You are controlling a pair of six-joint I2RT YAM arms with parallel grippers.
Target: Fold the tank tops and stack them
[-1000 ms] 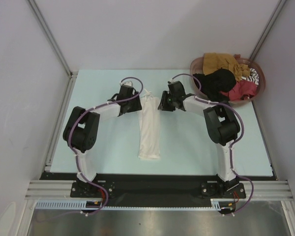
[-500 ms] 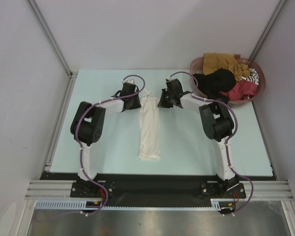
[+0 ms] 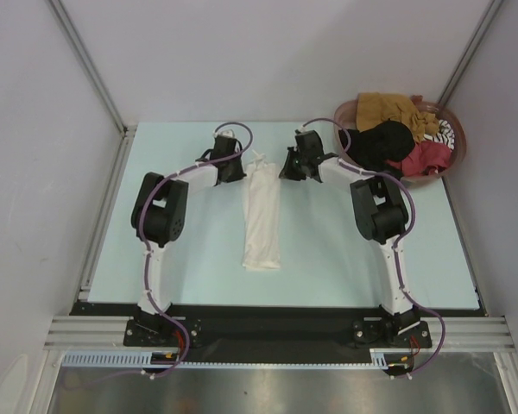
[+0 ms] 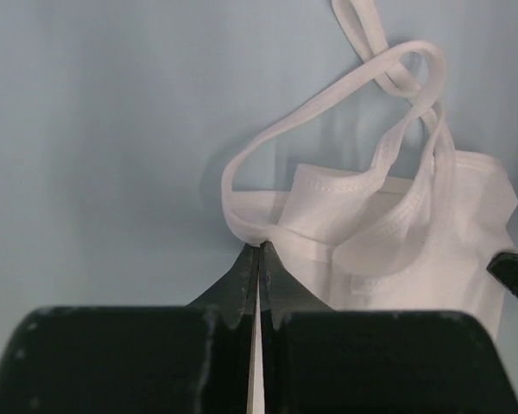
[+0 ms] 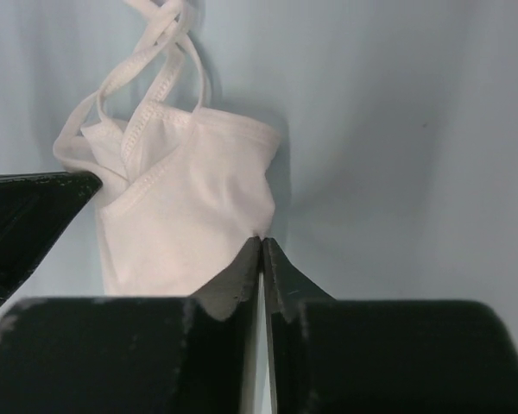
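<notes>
Left end effector and right end effector just snapped fully closed, each pinching the white tank top at its 12 o'clock end. Folding's next, I'd guess.

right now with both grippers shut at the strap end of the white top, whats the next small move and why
Probably raise both grippers a little, together, to start folding the strap end toward the near end. The left gripper and right gripper each pinch a far corner of the white tank top, which lies flat as a narrow strip, not yet halved.
</notes>
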